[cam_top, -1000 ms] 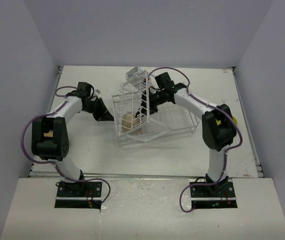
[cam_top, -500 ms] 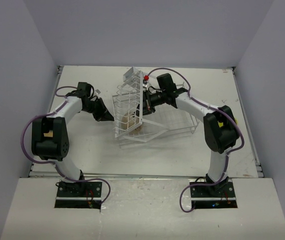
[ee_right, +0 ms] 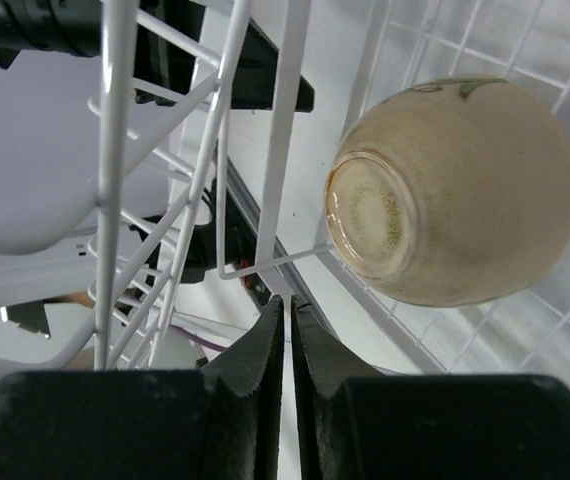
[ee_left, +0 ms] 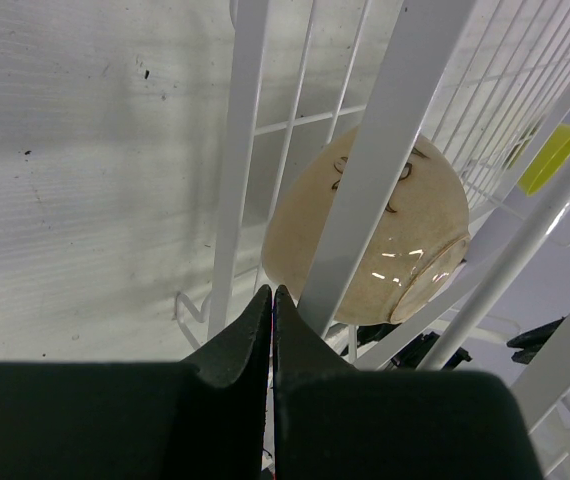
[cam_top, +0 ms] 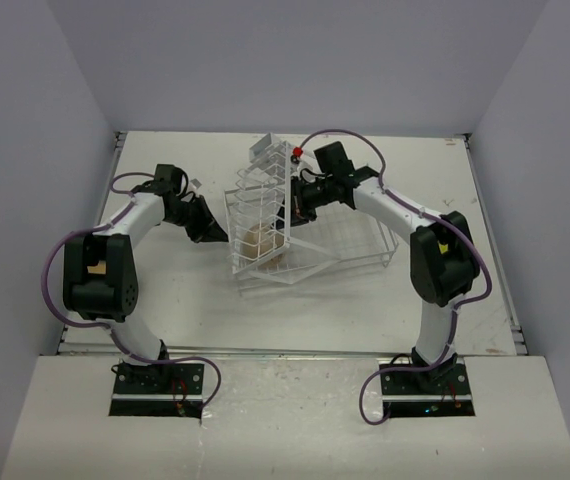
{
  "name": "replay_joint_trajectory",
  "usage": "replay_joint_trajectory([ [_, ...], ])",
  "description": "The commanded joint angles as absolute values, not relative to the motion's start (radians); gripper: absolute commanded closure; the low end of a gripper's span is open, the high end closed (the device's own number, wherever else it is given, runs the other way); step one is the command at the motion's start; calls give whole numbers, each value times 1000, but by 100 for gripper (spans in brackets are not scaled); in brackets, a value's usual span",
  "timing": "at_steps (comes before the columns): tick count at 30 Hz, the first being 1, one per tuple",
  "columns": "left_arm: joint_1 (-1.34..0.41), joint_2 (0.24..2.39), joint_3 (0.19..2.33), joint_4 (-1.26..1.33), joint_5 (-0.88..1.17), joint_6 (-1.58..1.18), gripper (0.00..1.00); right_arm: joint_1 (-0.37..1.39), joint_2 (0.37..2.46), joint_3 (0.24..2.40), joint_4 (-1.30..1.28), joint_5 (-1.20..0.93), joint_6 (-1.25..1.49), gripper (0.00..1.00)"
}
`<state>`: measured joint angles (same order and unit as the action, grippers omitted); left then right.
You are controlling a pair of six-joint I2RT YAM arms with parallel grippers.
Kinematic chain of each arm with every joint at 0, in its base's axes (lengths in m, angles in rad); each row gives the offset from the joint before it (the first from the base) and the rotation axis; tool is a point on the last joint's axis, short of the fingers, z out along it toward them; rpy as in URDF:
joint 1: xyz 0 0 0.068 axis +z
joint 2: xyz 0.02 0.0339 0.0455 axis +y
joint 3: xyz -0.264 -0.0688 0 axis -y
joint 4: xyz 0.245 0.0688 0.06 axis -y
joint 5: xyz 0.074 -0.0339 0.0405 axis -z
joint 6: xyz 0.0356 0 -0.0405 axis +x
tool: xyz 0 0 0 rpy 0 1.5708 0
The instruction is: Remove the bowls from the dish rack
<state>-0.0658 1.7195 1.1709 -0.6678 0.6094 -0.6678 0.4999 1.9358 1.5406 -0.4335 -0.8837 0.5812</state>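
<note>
Beige bowl (cam_top: 258,243) on its side inside tipped-up dish rack (ee_right: 287,100). Left gripper (ee_left: 271,300) jaws pressed together, tips at rack's edge. Right gripper (ee_right: 287,320) nearly closed, apparently pinching a rack wire. Best: tilt slowly, brace left, let bowl slide out gently.

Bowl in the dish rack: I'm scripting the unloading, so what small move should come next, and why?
Probably open the left pincer: it is shut outside the wires of the dish rack, with the bowl behind them, while the right pincer seems to pinch a rack wire, holding it tilted.
</note>
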Motion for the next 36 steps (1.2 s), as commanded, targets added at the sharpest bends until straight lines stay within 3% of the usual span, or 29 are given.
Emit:
replay_joint_trajectory([
  [1, -72, 1710, 1184, -637, 693, -655, 99, 486, 1901, 1609, -500, -789, 543, 94],
  [12, -72, 1710, 1183, -638, 695, -652, 99, 477, 1910, 1588, -515, -775, 558, 94],
  [36, -72, 1723, 1196, -641, 701, -649, 99, 463, 2000, 1678, -759, -531, 520, 96],
])
